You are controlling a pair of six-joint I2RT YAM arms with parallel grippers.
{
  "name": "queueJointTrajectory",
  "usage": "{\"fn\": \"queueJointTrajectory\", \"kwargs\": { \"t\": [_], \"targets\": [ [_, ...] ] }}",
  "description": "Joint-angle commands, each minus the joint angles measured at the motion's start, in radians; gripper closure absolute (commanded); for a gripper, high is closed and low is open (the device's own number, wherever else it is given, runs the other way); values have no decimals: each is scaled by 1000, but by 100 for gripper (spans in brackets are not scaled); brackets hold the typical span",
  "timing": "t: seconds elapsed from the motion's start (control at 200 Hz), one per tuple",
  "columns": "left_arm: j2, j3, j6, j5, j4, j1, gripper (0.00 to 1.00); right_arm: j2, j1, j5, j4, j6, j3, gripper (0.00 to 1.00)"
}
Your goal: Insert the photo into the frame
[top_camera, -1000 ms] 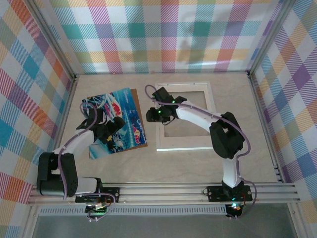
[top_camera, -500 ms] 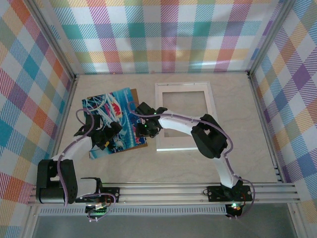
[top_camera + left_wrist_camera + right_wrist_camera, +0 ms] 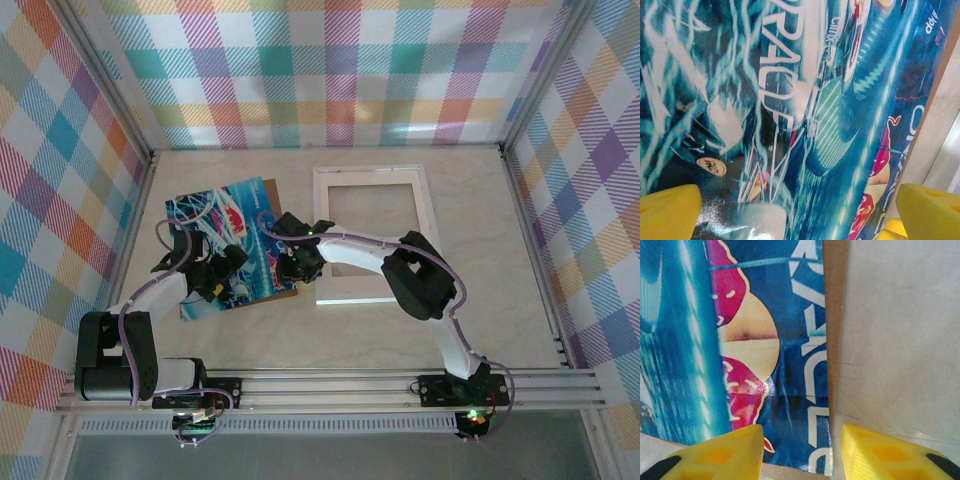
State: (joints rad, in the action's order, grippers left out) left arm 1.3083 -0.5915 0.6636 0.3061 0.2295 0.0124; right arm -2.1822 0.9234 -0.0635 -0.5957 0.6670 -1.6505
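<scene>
The photo (image 3: 228,245), a blue and teal print with red marks, lies flat on a brown backing board (image 3: 291,291) at the left of the table. To its right lies the white frame (image 3: 370,175). My left gripper (image 3: 215,272) hovers low over the photo's near part, and its yellow fingertips (image 3: 667,212) stand wide open above the print (image 3: 790,100). My right gripper (image 3: 293,262) is at the photo's right edge. Its fingers (image 3: 715,455) stand apart astride the edge of the print (image 3: 790,340) and the board's strip (image 3: 836,315), holding nothing.
Checked walls close the table in on the left, back and right. Bare table (image 3: 900,315) lies between the board and the frame. The right arm (image 3: 420,275) reaches across the frame's lower part.
The right gripper has come down to the photo's right edge. The left gripper has shifted slightly down and toward the near side over the photo. Photo and frame have not moved.
</scene>
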Motion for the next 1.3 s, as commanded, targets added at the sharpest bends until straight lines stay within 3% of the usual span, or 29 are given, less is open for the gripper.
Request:
{"fn": "queueJointTrajectory", "kwargs": {
  "t": [0.0, 0.245, 0.915, 1.065, 1.3],
  "targets": [
    [2, 13, -13, 15, -16, 15, 0, -24, 9, -15, -16, 12, -5, 55],
    [28, 31, -9, 16, -42, 17, 0, -4, 11, -129, 55, 20, 21, 53],
    [14, 36, -13, 13, -37, 15, 0, 119, 9, -88, 126, 40, 79, 47],
    [23, 38, -16, 14, -41, 16, 0, 104, 5, -126, 106, 33, 50, 46],
    [25, 42, -18, 14, -40, 16, 0, 103, -25, -214, 225, 96, 109, 49]
  ]
}}
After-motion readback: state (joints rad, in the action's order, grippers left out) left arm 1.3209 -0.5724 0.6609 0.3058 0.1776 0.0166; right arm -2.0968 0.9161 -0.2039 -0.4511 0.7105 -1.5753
